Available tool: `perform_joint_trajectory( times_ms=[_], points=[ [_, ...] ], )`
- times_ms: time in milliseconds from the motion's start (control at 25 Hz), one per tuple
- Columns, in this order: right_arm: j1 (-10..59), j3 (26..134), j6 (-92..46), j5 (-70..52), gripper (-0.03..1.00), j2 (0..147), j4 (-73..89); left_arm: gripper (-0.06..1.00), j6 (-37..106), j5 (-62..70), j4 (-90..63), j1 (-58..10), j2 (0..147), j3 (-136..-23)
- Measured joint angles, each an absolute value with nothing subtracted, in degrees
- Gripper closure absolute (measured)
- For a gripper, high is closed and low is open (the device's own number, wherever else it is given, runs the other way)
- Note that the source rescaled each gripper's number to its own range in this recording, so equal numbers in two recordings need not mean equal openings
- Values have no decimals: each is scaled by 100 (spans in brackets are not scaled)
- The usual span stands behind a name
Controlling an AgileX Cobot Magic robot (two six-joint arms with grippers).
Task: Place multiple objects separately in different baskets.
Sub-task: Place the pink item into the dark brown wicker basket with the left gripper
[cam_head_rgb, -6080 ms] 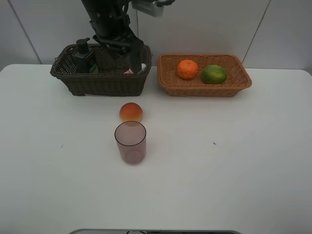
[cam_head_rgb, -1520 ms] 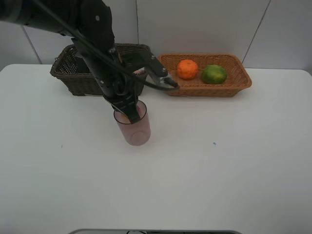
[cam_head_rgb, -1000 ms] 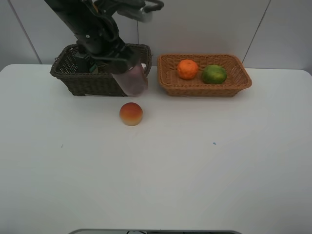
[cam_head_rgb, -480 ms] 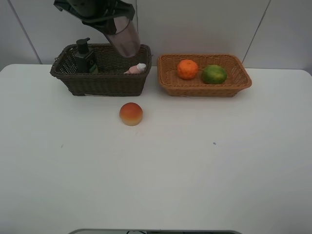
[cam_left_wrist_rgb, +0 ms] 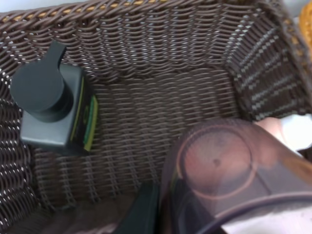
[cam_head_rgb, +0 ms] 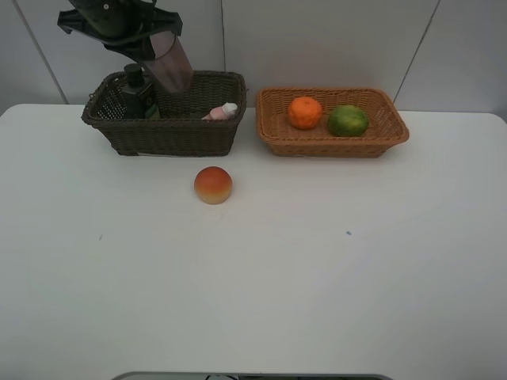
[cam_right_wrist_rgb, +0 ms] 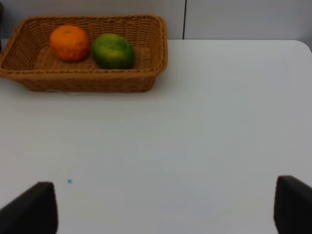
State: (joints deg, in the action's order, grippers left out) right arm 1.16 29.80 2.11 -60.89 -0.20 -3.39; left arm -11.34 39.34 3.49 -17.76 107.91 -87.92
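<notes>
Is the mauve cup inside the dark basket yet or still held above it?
Still above it. The left claw holds the mauve cup tilted over the dark basket, near the pump bottle.

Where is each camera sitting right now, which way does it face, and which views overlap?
Exterior high: mounted high in front, facing table and rear wall; left arm holds cup over dark basket.
Left wrist: above dark basket, looking straight down at pump bottle; the cup and a dark pincer part show.
Right wrist: low, facing tan basket; open pincer tips at corners.
Shared: exterior and right wrist both show orange and green fruit.
</notes>
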Motion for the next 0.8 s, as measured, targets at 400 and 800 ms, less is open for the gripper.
perform_joint_trajectory(
  times_ms=[400,800],
  points=[
    [116,2980,211,-6089,9,-20,-339,94,-1269,3232,1489,-1776,11565,-8792],
    [116,2980,211,-6089,9,-20,-339,94,-1333,2516,1606,-1765,11980,-8792]
  ],
)
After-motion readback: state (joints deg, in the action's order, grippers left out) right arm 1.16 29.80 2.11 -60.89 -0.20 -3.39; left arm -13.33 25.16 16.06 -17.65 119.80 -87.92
